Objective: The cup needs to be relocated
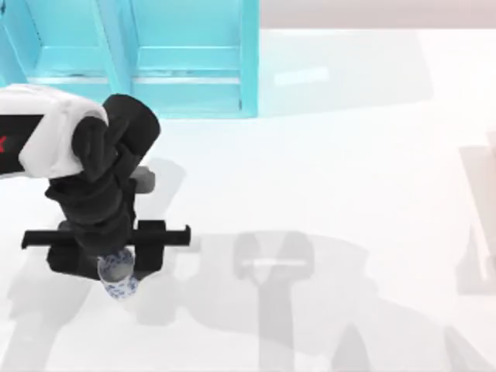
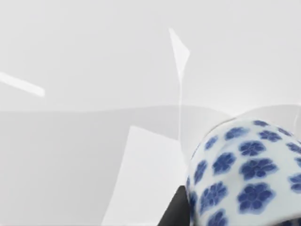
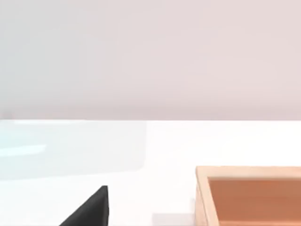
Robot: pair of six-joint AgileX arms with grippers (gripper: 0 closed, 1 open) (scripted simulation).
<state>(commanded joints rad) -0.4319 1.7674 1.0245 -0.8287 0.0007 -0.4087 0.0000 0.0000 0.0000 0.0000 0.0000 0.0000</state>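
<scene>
The cup (image 1: 121, 285) is small and white with blue flowers and a pale grey inside. It sits at the table's left front, between the fingers of my left gripper (image 1: 116, 270), which is shut on it from above. In the left wrist view the cup's patterned wall (image 2: 244, 174) looms close, with a black finger (image 2: 176, 212) pressed beside it. A black part of my right gripper (image 3: 89, 209) shows low in the right wrist view, over the white table.
A turquoise cabinet (image 1: 178, 54) stands at the back left of the table. A shallow wooden box (image 3: 249, 195) lies ahead of the right wrist camera. Grey arm shadows cross the white tabletop (image 1: 325, 178) at the front and right.
</scene>
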